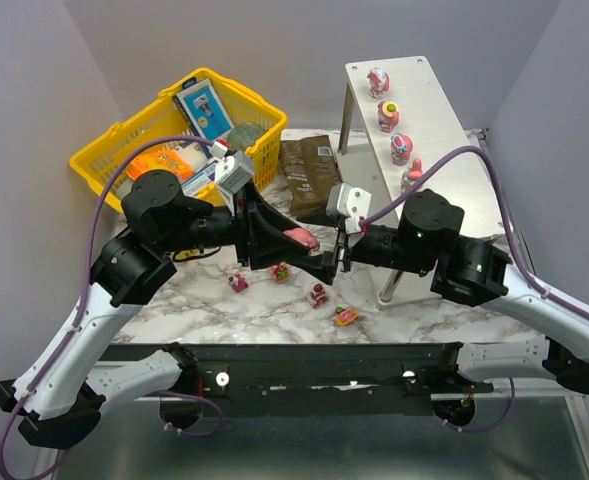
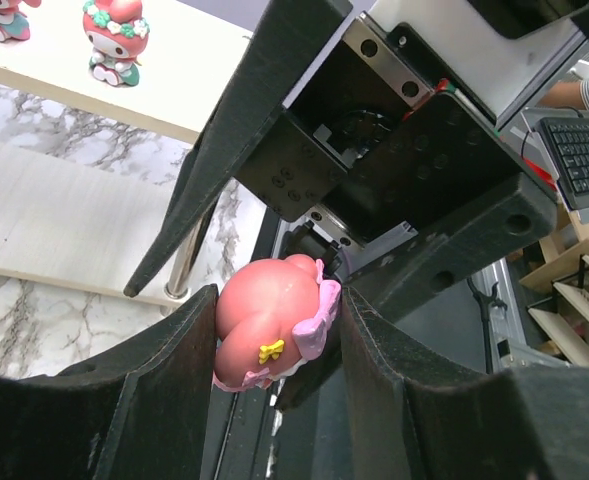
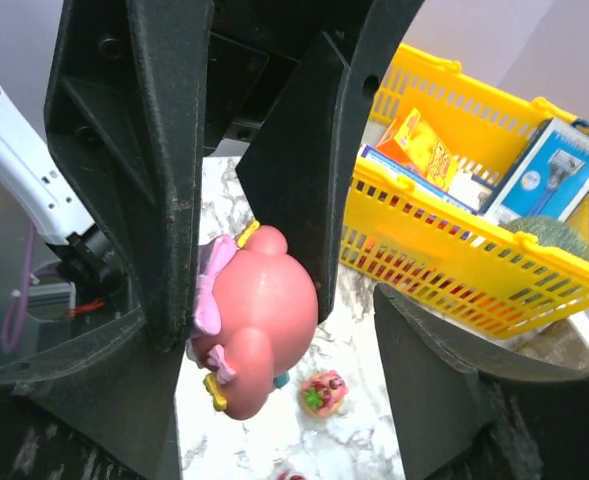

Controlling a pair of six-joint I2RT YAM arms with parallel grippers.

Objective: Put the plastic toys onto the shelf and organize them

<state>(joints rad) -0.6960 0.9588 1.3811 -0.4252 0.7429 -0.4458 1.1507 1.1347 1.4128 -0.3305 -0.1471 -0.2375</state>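
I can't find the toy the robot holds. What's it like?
Look above the middle of the marble table. There the left gripper pinches one toy in the air. It is round, smooth pink with a tiny yellow bow, unlike the mixed-colour toys lying below.

You will find no text, brand, number or sign here that can actually be read. Printing does show on the groceries in the yellow plastic lattice basket (image 1: pixel 262 150) at the far left of the surface: a blue and white carton (image 1: pixel 202 108) and an orange packet (image 1: pixel 164 160), both too small and blurred to make out. The dark brown flat packet (image 1: pixel 309 175) just right of the basket carries pale marks you cannot decipher. In the left wrist view, the black keyboard (image 2: pixel 584 155) at the right edge has key legends too tiny to read.
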